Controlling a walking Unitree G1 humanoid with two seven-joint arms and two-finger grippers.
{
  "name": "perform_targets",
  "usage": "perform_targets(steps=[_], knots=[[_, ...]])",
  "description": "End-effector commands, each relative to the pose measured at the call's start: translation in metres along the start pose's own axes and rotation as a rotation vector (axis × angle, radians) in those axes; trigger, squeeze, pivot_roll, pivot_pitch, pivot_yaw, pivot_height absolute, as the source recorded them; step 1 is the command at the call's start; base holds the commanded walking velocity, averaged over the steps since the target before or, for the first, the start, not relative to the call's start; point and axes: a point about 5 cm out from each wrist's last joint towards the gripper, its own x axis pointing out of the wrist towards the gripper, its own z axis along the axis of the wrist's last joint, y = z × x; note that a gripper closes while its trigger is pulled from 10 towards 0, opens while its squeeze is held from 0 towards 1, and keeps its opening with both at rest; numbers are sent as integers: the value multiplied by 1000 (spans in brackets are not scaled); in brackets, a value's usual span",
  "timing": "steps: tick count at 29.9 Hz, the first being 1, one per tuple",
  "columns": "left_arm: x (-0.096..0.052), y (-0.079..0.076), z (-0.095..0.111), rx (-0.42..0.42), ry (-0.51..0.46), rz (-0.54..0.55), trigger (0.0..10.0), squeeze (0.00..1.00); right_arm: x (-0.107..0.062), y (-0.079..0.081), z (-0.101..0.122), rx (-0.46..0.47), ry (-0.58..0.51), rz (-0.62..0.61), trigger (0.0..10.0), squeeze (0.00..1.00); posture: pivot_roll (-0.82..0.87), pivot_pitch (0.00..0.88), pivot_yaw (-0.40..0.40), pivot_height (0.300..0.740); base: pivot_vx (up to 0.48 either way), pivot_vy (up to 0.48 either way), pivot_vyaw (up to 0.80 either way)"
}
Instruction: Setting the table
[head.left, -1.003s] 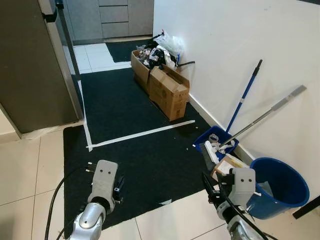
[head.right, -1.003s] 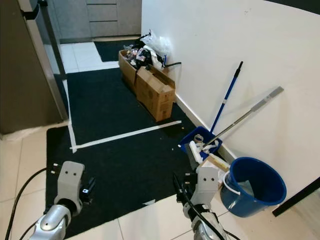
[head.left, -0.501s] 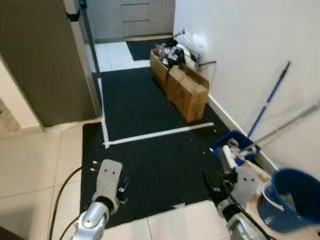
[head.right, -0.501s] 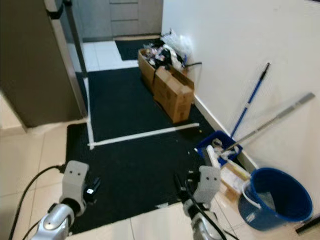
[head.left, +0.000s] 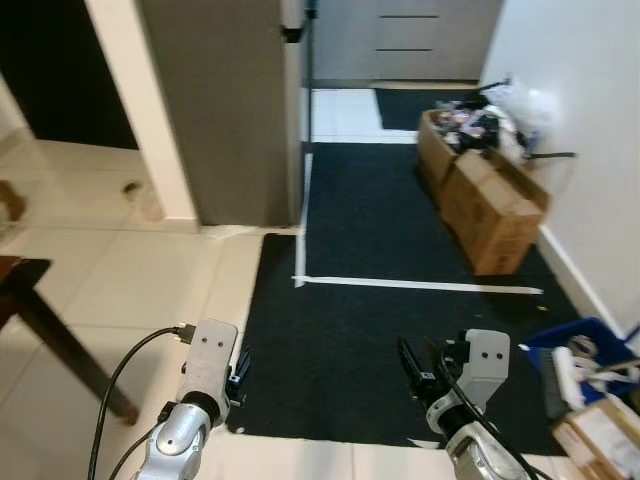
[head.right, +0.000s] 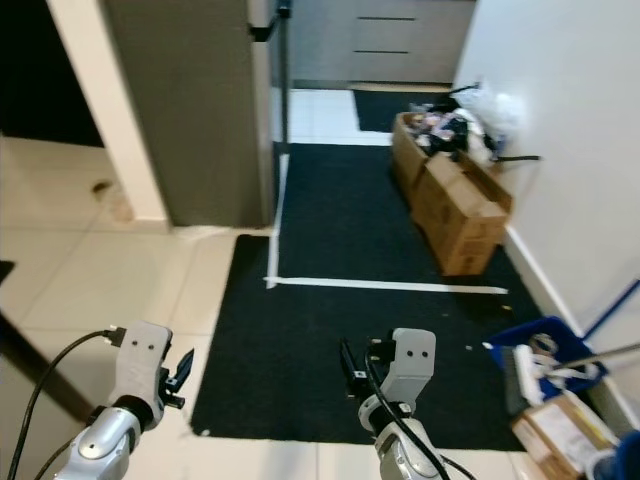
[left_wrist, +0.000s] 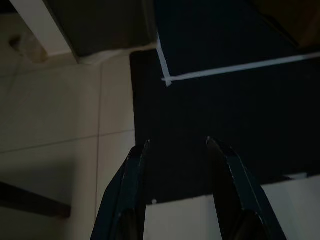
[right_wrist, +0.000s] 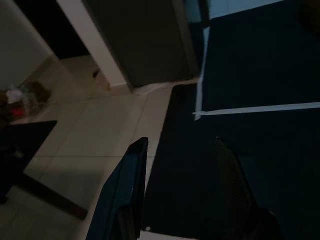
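A dark wooden table (head.left: 18, 288) juts in at the left edge, one slanted leg (head.left: 85, 365) standing on the pale tiles. No tableware can be seen. My left gripper (left_wrist: 177, 142) hangs low over the near left edge of a black mat, open and holding nothing; its fingers (head.left: 240, 366) poke out beside the grey wrist housing. My right gripper (right_wrist: 180, 141) hovers low over the mat's near middle, open and holding nothing, its fingers (head.left: 414, 370) pointing forward. The right wrist view also catches the dark table (right_wrist: 20, 145) over the tiled floor.
The black mat (head.left: 400, 240) with a white tape line (head.left: 420, 285) runs ahead. A tall grey cabinet (head.left: 220, 100) stands at the back left of it. Cardboard boxes (head.left: 490, 210) full of clutter line the right wall. A blue dustpan (head.left: 572, 358) lies near right.
The whole picture has swung left: the bucket and mop handles slid out on the right, and the table, pale tiles and a dark doorway came in on the left. Both arms have swung left too.
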Motion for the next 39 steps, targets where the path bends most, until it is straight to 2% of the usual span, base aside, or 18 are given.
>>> perform_targets(steps=[1, 13, 21, 27, 29, 30, 33, 39], knots=[[-2, -1, -8, 11, 43, -4, 10000, 0, -4, -2, -4, 16, 18, -12, 10000, 0, 20, 91, 71, 740, 0, 0, 800], [-1, 2, -9, 20, 65, 22, 10000, 0, -4, 2, -2, 20, 11, 23, 10000, 0, 21, 96, 73, 740, 0, 0, 800], [2, 9, 3, 48, 38, 80, 10000, 0, -3, 14, 4, -19, -3, 102, 10000, 0, 20, 99, 74, 740, 0, 0, 800], [6, 22, 23, 40, -13, 160, 10000, 0, -1, 23, 13, -47, -27, 167, 10000, 0, 20, 100, 76, 740, 0, 0, 797], [9, 31, 44, 22, -76, 201, 10000, 0, 1, 31, 23, -55, -55, 212, 10000, 0, 22, 101, 77, 740, 0, 0, 794], [9, 31, 44, 22, -76, 201, 10000, 0, 1, 31, 23, -55, -55, 212, 10000, 0, 22, 101, 77, 740, 0, 0, 794], [12, 37, 63, 29, -135, 232, 10000, 0, 3, 38, 34, -58, -86, 249, 10000, 0, 23, 99, 76, 740, 0, 0, 794], [15, 38, 74, 42, -168, 245, 10000, 0, 5, 40, 38, -58, -100, 251, 10000, 0, 22, 98, 78, 740, 0, 0, 792]])
